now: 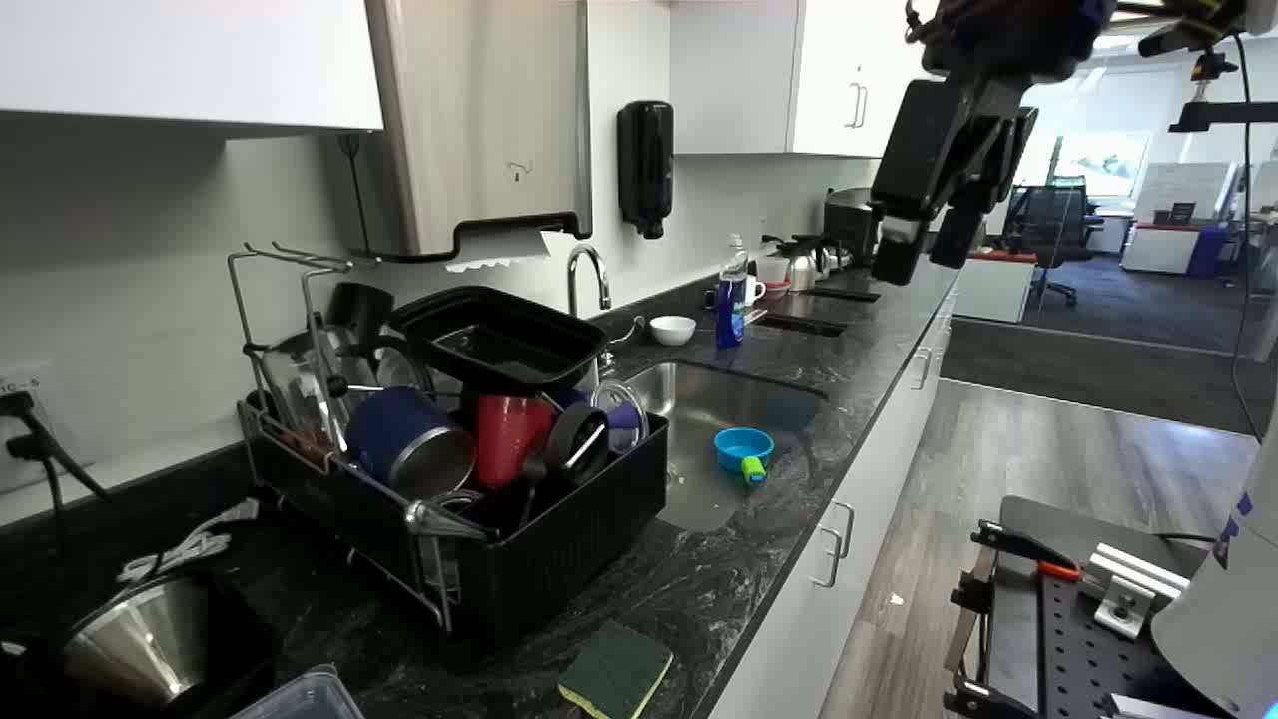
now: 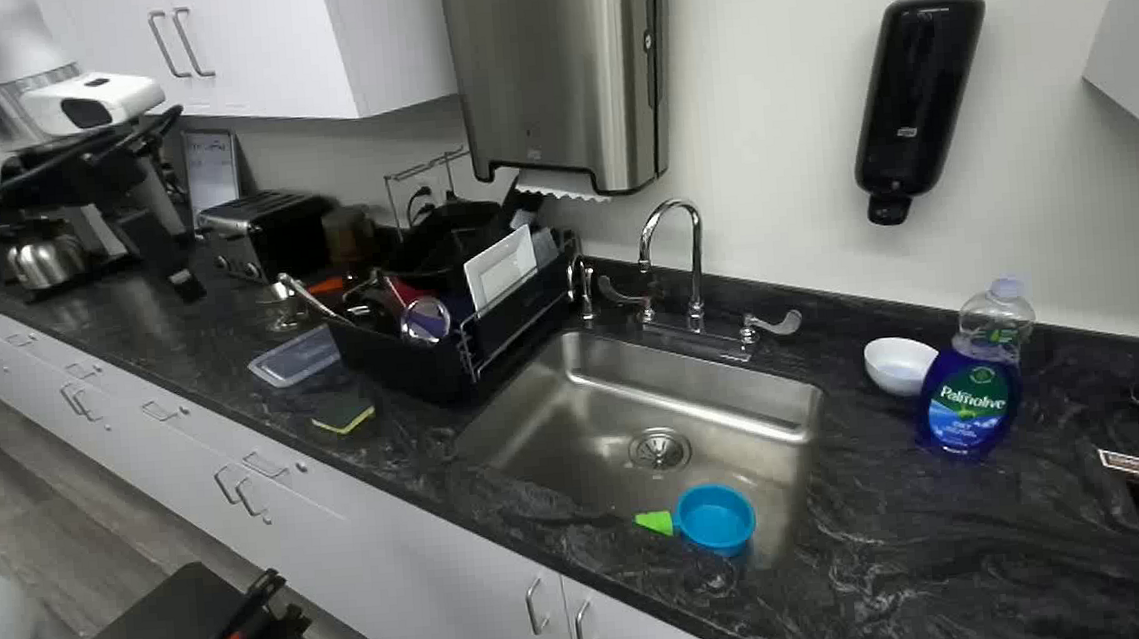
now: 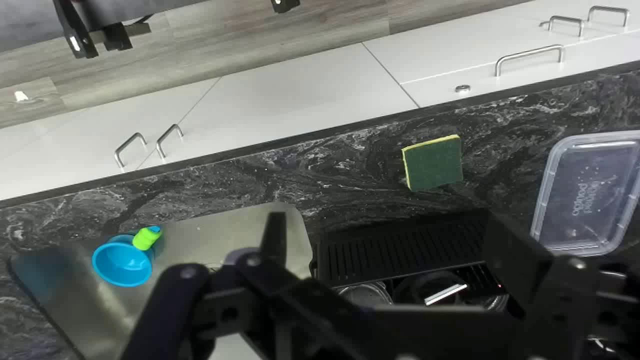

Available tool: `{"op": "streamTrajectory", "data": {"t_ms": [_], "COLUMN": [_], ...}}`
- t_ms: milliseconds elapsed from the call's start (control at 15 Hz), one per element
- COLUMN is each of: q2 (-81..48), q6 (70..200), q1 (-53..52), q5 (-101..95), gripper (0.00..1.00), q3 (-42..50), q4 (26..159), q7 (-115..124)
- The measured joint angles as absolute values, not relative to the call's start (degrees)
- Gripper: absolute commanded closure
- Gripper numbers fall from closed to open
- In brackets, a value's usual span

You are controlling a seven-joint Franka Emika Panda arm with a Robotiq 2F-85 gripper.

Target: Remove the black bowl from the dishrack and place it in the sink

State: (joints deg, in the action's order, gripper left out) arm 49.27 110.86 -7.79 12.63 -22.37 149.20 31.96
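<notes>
Cone-shaped object of polished metal (image 1: 150, 639): stood far left in an exterior view; its exact kind could not be told.

Clear rectangular plastic container or lid (image 1: 300, 699): lay on the black marbled worktop (image 1: 684, 589), cut off at the lower edge.

Black plastic dishrack (image 1: 589, 559): stood on the worktop, loaded with a blue cylindrical cup (image 1: 394, 439), a red cup (image 1: 509, 439) and, visible in an exterior view, a white rectangular plate (image 2: 501, 269), among other pieces.

Brushed-steel paper-towel dispenser (image 1: 489, 120): hung on the wall (image 1: 759, 190).

Black rectangular bowl (image 1: 499, 340), broad-rimmed: was in the dishrack, uppermost and tilted, just above the red cup.

Green-and-yellow rectangular sponge (image 1: 619, 667): lay flat on the worktop near the dishrack, green side up.

Black plastic soap dispenser (image 1: 645, 160): hung on the wall.

Small round white bowl (image 1: 673, 330): sat on the worktop near the sink.

Stainless-steel rectangular sink (image 1: 689, 394): was let into the worktop just beside the dishrack, a chrome gooseneck faucet (image 2: 696, 281) at its back edge.

Clear plastic bottle of blue dish liquid (image 1: 732, 305): stood upright just beside the white bowl.

Round blue green-handled cup (image 1: 742, 451): lay in the sink.

Black two-fingered gripper (image 1: 927, 248): hung at upper right, well apart from the black bowl; in the wrist view its fingers (image 3: 515, 265) were spread wide.
</notes>
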Motion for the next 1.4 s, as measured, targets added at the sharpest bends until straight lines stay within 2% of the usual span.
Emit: {"op": "streamTrajectory", "data": {"t_ms": [1400], "q2": [48.0], "q6": [113.3], "q1": [-7.5], "q5": [11.8], "gripper": [0.0], "q3": [-22.2], "q4": [148.4], "q7": [30.6]}}
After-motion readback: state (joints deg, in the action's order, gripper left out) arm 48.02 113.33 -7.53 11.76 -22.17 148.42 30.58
